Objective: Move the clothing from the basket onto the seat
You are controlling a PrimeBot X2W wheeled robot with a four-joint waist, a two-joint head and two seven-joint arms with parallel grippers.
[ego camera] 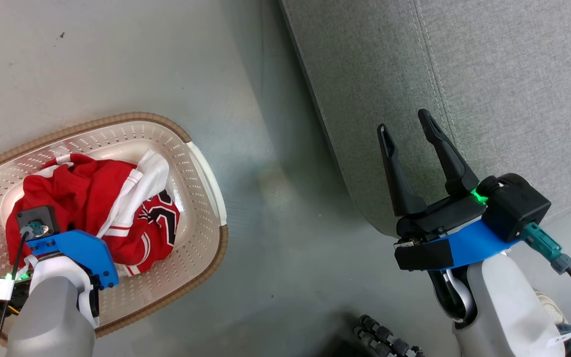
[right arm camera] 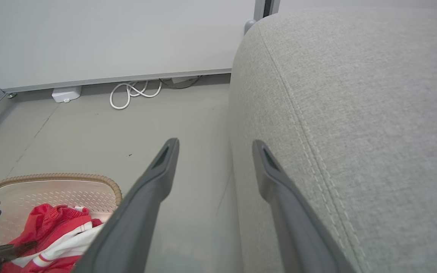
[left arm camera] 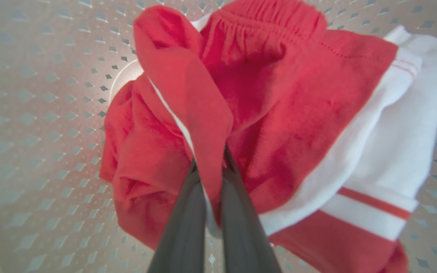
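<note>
1 basket [ego camera: 117,118], 2 pcs of clothing [ego camera: 87,193], 1 seat [ego camera: 488,74], 2 claws. Basket: cream plastic w/ small holes, brown woven-look rim, rounded corners, on grey floor [ego camera: 265,223]. Clothing: soft, crumpled, both pcs in the basket. One is plain red w/ thin white edging, the other red w/ white panels & stripes. Seat: lt grey woven fabric, rounded edge, stitched seams. Left claw [left arm camera: 209,159] clenched on a fold of the plain red pc. Right claw [ego camera: 405,124] spread wide, holding nothing, at the seat's edge.
</note>
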